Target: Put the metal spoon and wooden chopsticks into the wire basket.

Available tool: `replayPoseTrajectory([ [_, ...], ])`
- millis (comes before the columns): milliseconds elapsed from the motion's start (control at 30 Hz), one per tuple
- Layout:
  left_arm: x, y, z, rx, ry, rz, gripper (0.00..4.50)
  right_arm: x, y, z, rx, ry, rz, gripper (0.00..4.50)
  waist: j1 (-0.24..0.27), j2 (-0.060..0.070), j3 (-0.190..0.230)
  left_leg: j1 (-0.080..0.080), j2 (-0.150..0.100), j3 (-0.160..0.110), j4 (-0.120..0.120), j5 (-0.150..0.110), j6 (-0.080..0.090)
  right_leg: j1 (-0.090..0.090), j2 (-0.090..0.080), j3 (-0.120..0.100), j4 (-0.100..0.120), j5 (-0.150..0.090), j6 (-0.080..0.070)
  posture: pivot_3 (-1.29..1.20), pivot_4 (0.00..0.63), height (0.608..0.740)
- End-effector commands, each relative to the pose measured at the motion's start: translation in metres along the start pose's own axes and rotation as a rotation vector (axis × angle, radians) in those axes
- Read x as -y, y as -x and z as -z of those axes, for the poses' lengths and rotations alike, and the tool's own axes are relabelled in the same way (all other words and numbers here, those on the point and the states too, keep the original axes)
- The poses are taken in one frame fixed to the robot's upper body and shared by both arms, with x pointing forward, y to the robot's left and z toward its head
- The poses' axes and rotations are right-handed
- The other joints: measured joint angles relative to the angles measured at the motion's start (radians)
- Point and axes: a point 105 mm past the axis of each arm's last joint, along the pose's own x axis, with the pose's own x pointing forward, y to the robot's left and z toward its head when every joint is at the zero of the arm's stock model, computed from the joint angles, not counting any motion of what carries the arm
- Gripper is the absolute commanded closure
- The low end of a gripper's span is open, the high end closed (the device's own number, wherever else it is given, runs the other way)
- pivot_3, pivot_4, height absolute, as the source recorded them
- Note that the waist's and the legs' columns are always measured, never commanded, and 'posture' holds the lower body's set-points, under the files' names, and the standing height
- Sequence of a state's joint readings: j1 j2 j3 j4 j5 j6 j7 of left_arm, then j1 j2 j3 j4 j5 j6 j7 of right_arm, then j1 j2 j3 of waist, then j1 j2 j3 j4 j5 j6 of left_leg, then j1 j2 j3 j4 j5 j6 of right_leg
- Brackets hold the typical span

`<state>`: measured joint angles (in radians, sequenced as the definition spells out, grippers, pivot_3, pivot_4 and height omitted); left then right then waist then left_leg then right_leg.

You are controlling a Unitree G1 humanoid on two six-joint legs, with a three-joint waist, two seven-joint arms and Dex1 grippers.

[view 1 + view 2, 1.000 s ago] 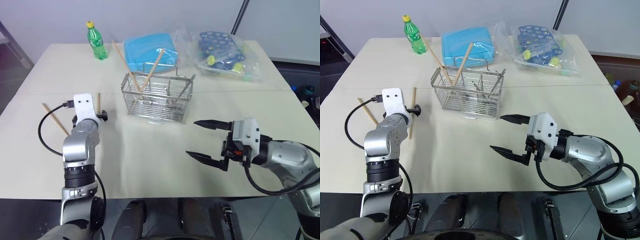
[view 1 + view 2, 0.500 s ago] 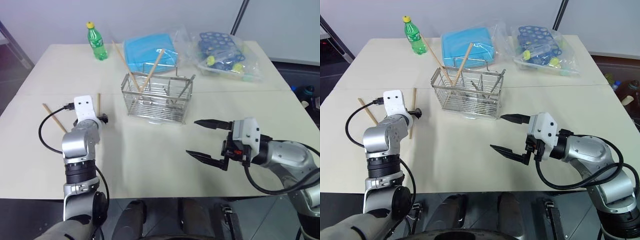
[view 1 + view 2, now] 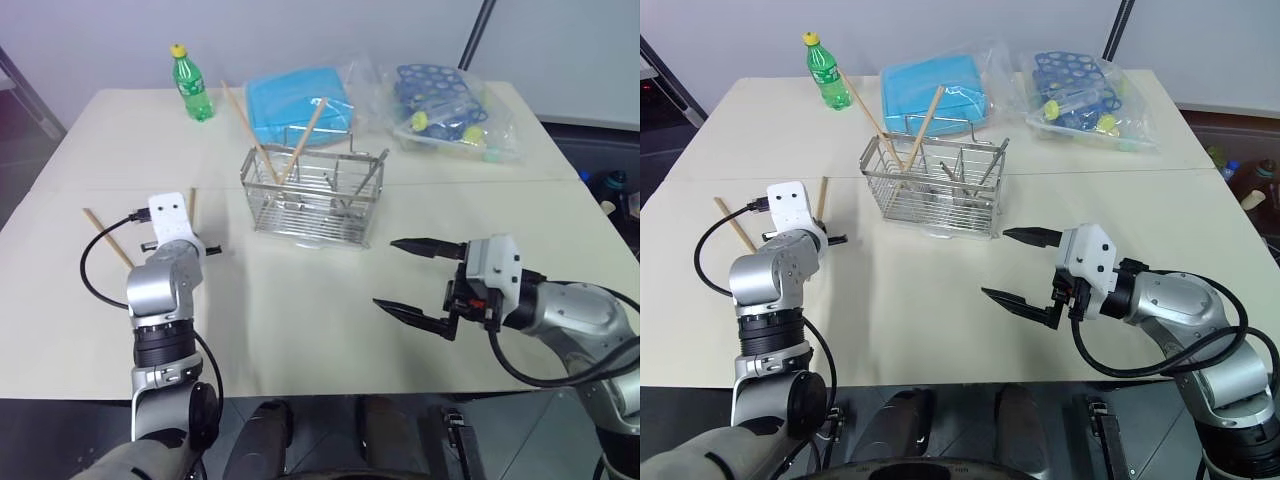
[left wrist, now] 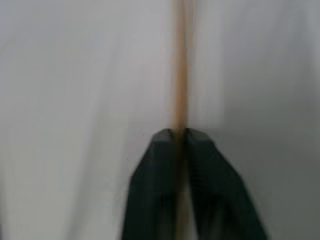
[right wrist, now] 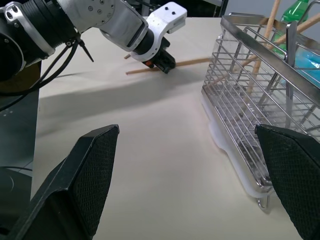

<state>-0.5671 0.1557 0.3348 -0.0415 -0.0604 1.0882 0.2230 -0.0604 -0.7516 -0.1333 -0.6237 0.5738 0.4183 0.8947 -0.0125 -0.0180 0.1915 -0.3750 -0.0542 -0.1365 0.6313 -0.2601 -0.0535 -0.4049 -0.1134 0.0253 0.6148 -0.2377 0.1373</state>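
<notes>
Since a second ago the left gripper (image 4: 179, 137) has gone from wide open to clamped on one of the wooden chopsticks (image 4: 180, 75), which lies flat on the table (image 3: 300, 320) at its left side; the arm has barely shifted, and the right arm has not moved.

A second loose chopstick (image 3: 108, 238) lies further left, close to the table's left edge, angled; the cloth between the arms is bare, with open room near the front edge.

The wire basket (image 3: 315, 195) stands mid-table, slightly far of centre, well apart from both grippers; two chopsticks (image 3: 305, 135) lean crossed in its left compartment, light-brown and straight, sticking well above the rim; the metal spoon (image 3: 372, 172) leans in the right compartment, slim and silver.

The right gripper (image 3: 412, 280) hovers near the front right, fingers spread wide, holding nothing.

Far side: a green bottle (image 3: 192, 83), a blue box (image 3: 298, 95), a bagged blue tray (image 3: 445, 105).
</notes>
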Motion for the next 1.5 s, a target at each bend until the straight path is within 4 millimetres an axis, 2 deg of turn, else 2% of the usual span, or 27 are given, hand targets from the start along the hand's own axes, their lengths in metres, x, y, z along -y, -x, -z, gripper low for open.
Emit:
replayPoseTrajectory([
  [33, -0.015, -0.002, 0.003, -0.012, 0.007, -0.057, 4.45, 0.003, 0.003, -0.013, 0.020, 0.029, 0.009, 0.00, 0.001, 0.000, 0.000, 0.000, 0.000, 0.000, 0.000, 0.000, 0.000, 0.000, 0.000, 0.000, 0.000, 0.000, 0.000, 0.00, 0.150, 0.740],
  [233, -0.015, -0.003, -0.003, 0.007, 0.028, -0.049, 4.45, 0.002, 0.003, -0.016, 0.018, 0.019, 0.005, 0.00, 0.001, 0.000, 0.000, 0.000, 0.000, 0.000, 0.000, 0.000, 0.000, 0.000, 0.000, 0.000, 0.000, 0.000, 0.000, 0.00, 0.150, 0.740],
  [333, -0.020, -0.005, -0.013, 0.028, 0.060, -0.051, 4.45, 0.002, 0.004, -0.018, 0.018, 0.020, 0.003, 0.00, 0.002, 0.000, 0.000, 0.000, 0.000, 0.000, 0.000, 0.000, 0.000, 0.000, 0.000, 0.000, 0.000, 0.000, 0.000, 0.00, 0.150, 0.740],
  [433, -0.028, -0.005, -0.046, 0.134, 0.091, -0.042, 4.45, 0.004, 0.005, -0.022, 0.024, 0.025, 0.012, 0.00, 0.001, -0.001, 0.000, 0.000, 0.000, 0.000, 0.000, 0.000, 0.000, 0.000, 0.000, 0.000, 0.000, 0.000, 0.000, 0.00, 0.150, 0.740],
  [567, -0.023, 0.012, -0.122, 0.479, 0.099, 0.145, 4.45, 0.024, 0.007, -0.027, 0.065, -0.032, 0.126, 0.00, 0.004, -0.004, 0.002, -0.001, 0.000, 0.000, 0.001, 0.000, -0.001, -0.001, 0.000, 0.000, 0.000, 0.000, 0.000, 0.00, 0.150, 0.740],
  [633, -0.015, 0.029, -0.152, 0.625, 0.158, 0.306, 4.45, 0.031, 0.008, -0.029, 0.079, -0.055, 0.166, 0.00, 0.008, -0.005, 0.002, -0.002, 0.000, 0.000, 0.000, 0.002, -0.003, -0.001, 0.000, 0.000, 0.000, 0.000, 0.000, 0.00, 0.150, 0.740],
  [667, -0.009, 0.049, -0.172, 0.733, 0.171, 0.444, 4.45, 0.032, 0.008, -0.029, 0.081, -0.055, 0.174, 0.00, 0.011, -0.005, 0.002, -0.003, -0.001, 0.000, 0.000, 0.002, -0.003, -0.001, -0.001, 0.000, 0.000, 0.000, 0.000, 0.00, 0.150, 0.740],
  [700, -0.005, 0.063, -0.183, 0.805, 0.173, 0.537, 4.45, 0.032, 0.008, -0.029, 0.081, -0.053, 0.177, 0.00, 0.014, -0.005, 0.002, -0.003, -0.001, 0.000, 0.000, 0.002, -0.003, -0.001, -0.001, 0.000, -0.001, 0.000, 0.000, 0.00, 0.150, 0.740],
  [800, -0.002, 0.093, -0.204, 0.929, 0.155, 0.742, 4.45, 0.035, 0.008, -0.031, 0.106, -0.079, 0.208, 0.00, 0.017, -0.005, 0.002, -0.004, -0.001, 0.000, 0.000, 0.002, -0.003, -0.003, -0.002, 0.000, -0.001, 0.000, 0.000, 0.00, 0.150, 0.740],
  [967, 0.005, 0.125, -0.216, 0.998, 0.146, 1.067, 4.45, 0.049, 0.008, -0.039, 0.182, -0.158, 0.299, 0.00, 0.002, -0.004, 0.002, -0.004, -0.001, 0.000, 0.001, 0.002, -0.003, -0.003, -0.001, 0.000, 0.001, 0.000, 0.000, 0.00, 0.150, 0.740],
  [1167, 0.024, 0.137, -0.213, 0.973, 0.237, 1.327, 4.45, 0.047, 0.007, -0.038, 0.194, -0.169, 0.313, 0.00, 0.000, -0.004, 0.002, -0.002, -0.001, 0.000, 0.000, 0.002, -0.003, -0.001, -0.001, 0.000, 0.001, 0.000, 0.000, 0.00, 0.150, 0.740],
  [1500, 0.067, 0.119, -0.192, 0.939, 0.303, 1.356, 4.45, 0.043, 0.007, -0.040, 0.205, -0.159, 0.329, 0.00, 0.000, -0.004, 0.002, -0.002, -0.001, 0.000, 0.001, 0.002, -0.003, -0.002, -0.001, 0.000, 0.001, 0.001, 0.000, 0.00, 0.150, 0.740],
])
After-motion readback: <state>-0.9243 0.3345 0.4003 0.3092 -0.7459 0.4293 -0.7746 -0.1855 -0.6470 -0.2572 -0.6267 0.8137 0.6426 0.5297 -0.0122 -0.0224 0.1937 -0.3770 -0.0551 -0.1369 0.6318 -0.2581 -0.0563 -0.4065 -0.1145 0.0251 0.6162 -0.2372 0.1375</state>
